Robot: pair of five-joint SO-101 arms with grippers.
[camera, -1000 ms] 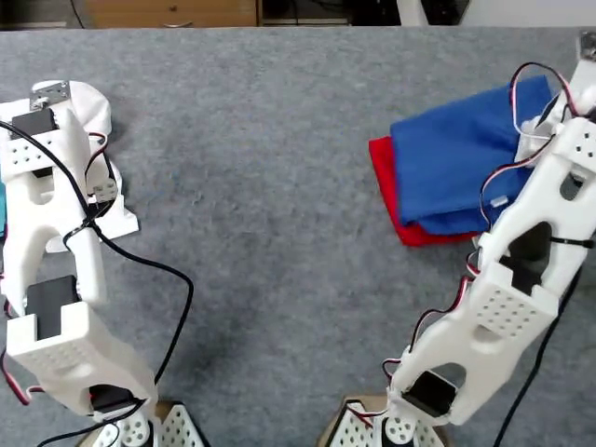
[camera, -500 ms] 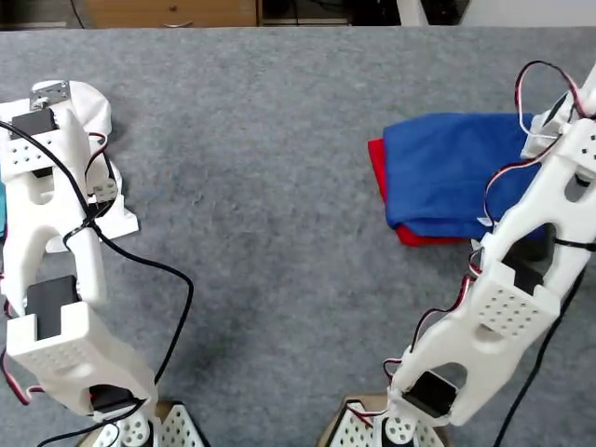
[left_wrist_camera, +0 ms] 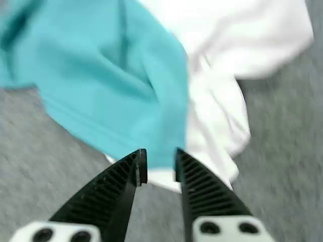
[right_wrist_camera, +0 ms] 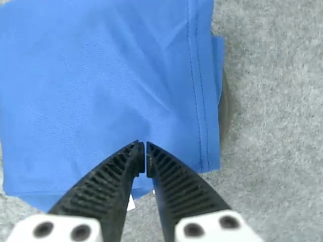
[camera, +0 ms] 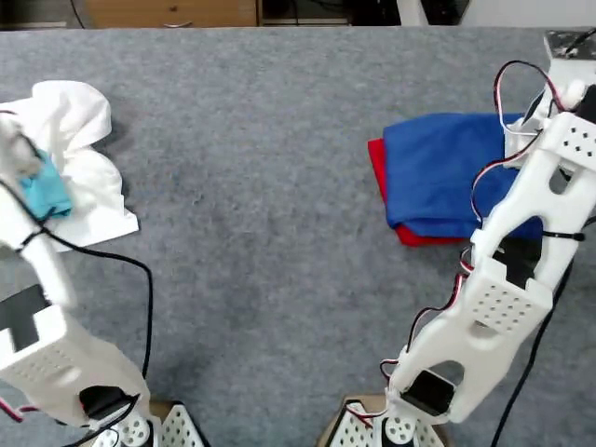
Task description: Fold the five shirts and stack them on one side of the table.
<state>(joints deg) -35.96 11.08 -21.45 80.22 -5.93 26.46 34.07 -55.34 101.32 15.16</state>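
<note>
At the table's three o'clock side a smooth, fine-knit blue shirt (camera: pixel 438 172) lies folded into a flat rectangle on top of a red shirt (camera: pixel 379 168). The red one shows as a thin strip along the stack's nine o'clock edge and at its six o'clock corner. The right gripper (right_wrist_camera: pixel 142 147) hangs just over the blue cloth, its ribbed black jaws pressed together with nothing between them, near a stitched hem. Over at nine to ten o'clock a soft white shirt (camera: pixel 74 112) sits in a rumpled, puffy heap with a crumpled teal shirt (camera: pixel 44 193) lying on it. The left gripper (left_wrist_camera: pixel 157 161) has its ribbed jaws drawn to a narrow slit, and the teal shirt's hem lies loose below them. Everything rests on the nubbly grey felt-like table cover (camera: pixel 261 186).
</note>
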